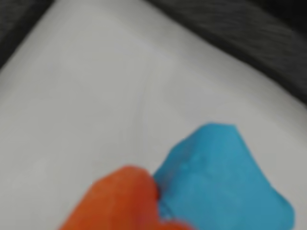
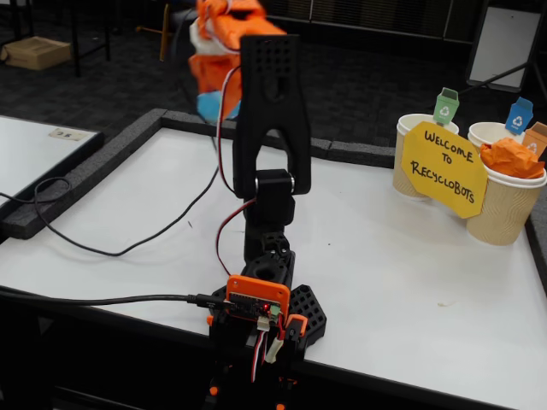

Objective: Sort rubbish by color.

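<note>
Wrist view blurred; gripper (image 2: 224, 21) cut off by the fixed view's top edge, grip unclear

Arm (image 2: 272, 128) raised high, jaws shut on blue wad (image 1: 223, 179).

A crumpled light blue paper wad (image 1: 223, 179) sits raised above the white table at the arm's tip in the wrist view, touching an orange finger, while a crumpled orange paper wad (image 2: 510, 157) rests inside the rightmost tan cup.
</note>
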Tool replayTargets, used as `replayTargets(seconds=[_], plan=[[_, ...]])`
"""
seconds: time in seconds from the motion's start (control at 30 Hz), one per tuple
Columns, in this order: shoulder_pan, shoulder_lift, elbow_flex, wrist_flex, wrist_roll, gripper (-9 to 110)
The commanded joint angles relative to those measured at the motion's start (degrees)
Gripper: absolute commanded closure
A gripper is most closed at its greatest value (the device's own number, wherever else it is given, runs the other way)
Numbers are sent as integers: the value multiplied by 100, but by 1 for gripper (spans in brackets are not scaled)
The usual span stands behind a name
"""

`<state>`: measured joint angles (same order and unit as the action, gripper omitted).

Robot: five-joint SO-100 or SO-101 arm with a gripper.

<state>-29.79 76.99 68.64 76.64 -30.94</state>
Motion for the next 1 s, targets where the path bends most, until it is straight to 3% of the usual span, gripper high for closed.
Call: replayTargets(seconds=[0.0, 0.4, 0.97], plan=[[606, 3920, 492, -79, 448, 101], [1292, 5695, 1652, 422, 1468, 101], [1213, 8191, 4430, 483, 1749, 101]])
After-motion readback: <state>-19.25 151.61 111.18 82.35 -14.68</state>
